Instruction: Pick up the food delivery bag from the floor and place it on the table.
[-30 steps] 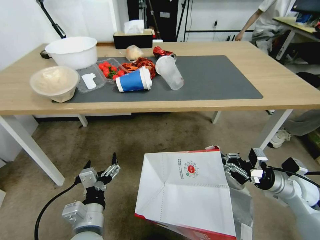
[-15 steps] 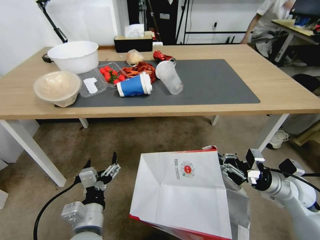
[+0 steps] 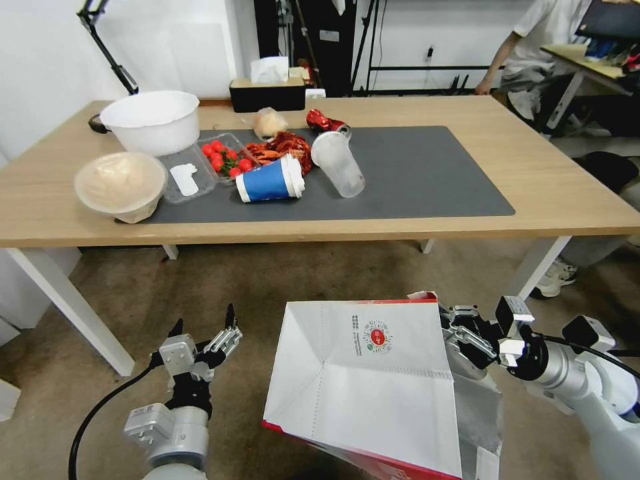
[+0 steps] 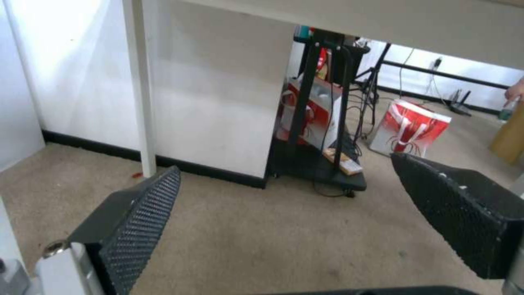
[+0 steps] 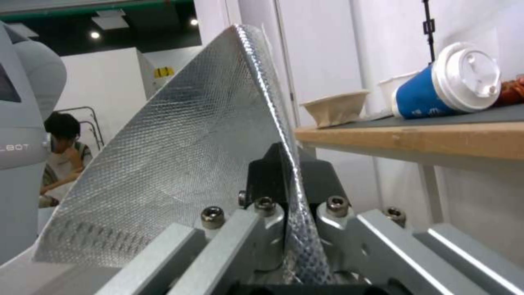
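On food delivery bag (image 3: 373,380): round red logo (image 3: 378,337).

Head view high, angled down over table (image 3: 547,193) and floor (image 3: 280,280); left wrist low, facing under the table; right wrist close, level with shared table edge.

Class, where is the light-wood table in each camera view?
Head view: the table spans the upper half.
Left wrist view: its underside and white leg, beyond the left gripper.
Right wrist view: its edge, beside the food delivery bag.
Shared landmark: the blue cup, head and right wrist views.
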Available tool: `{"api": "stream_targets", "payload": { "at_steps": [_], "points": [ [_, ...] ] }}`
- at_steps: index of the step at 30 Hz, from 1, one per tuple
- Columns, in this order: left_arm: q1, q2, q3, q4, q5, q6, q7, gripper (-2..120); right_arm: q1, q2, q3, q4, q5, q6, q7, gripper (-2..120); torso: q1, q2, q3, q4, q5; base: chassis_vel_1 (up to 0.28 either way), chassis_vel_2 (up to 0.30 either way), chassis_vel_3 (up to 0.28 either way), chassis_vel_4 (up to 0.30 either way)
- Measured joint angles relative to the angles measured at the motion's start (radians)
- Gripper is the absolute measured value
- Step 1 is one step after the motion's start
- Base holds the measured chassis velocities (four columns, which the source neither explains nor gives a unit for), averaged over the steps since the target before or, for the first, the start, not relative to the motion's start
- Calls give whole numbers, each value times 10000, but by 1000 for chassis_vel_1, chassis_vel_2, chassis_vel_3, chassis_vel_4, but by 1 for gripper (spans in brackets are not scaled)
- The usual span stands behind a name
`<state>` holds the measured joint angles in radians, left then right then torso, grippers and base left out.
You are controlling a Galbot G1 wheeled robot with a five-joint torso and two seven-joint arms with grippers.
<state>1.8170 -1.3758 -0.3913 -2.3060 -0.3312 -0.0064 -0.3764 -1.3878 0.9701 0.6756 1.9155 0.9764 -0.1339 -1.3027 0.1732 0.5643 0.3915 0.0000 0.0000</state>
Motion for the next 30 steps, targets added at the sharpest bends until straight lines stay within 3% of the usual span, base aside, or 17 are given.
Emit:
{"api": "stream_targets", "payload": {
  "at_steps": [30],
  "points": [
    [2, 26, 27, -32, 2, -6, 9, 97, -26, -61, 32, 90, 28, 0, 109, 0, 501, 1255, 756, 0, -1, 0, 0, 0, 0]
  ]
}}
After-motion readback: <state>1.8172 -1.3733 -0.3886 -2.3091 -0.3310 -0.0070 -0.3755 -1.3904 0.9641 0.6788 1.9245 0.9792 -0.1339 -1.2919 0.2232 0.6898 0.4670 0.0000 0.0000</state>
